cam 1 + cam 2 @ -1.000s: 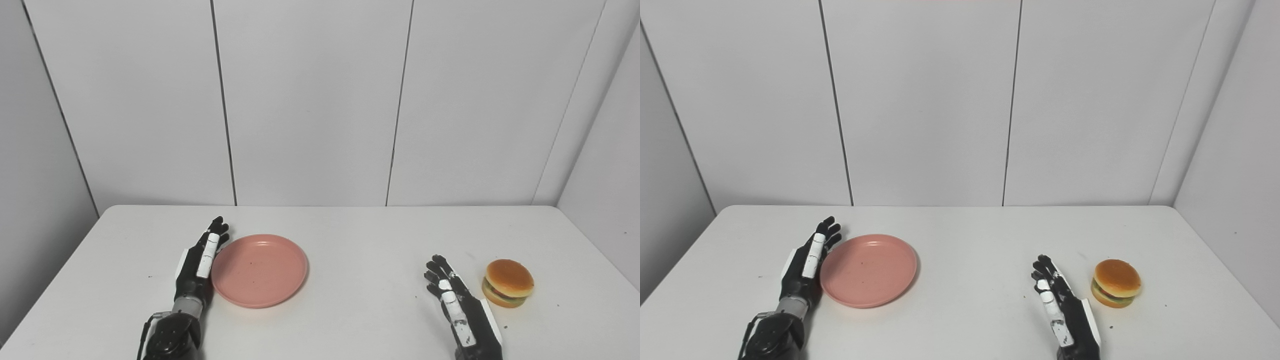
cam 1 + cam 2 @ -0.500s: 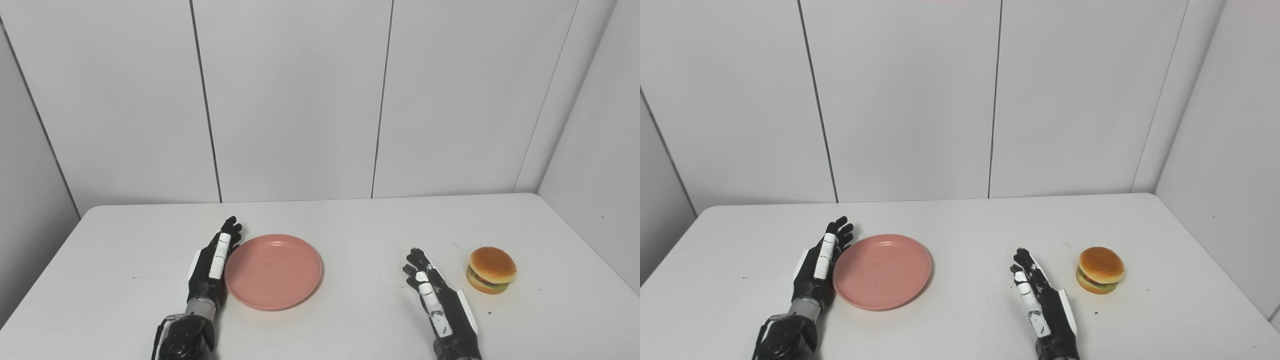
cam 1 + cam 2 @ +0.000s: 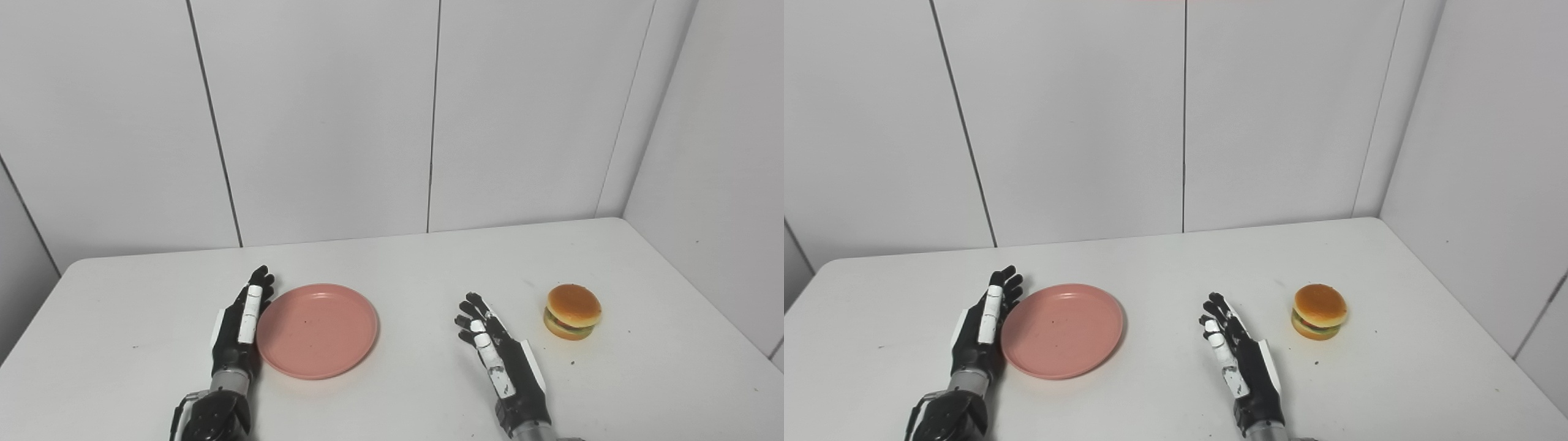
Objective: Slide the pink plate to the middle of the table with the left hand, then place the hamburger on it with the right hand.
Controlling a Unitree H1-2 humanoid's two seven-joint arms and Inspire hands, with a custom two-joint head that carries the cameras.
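Resting edge-on against the left rim of the pink plate (image 3: 316,329), the left hand (image 3: 240,327) is holding nothing, its fingers straight. The plate is lying on the white table (image 3: 398,263). Right of the plate, the right hand (image 3: 499,358) is hovering unclenched and empty, fingers apart. The hamburger (image 3: 572,311) is sitting further right of the plate, apart from that hand.

The left robot hand (image 3: 242,324) stands on edge, fingers straight, together and pointing away from the robot, its forearm entering from the bottom. The right robot hand (image 3: 499,355) stands likewise on edge, fingers extended and slightly spread, holding nothing.
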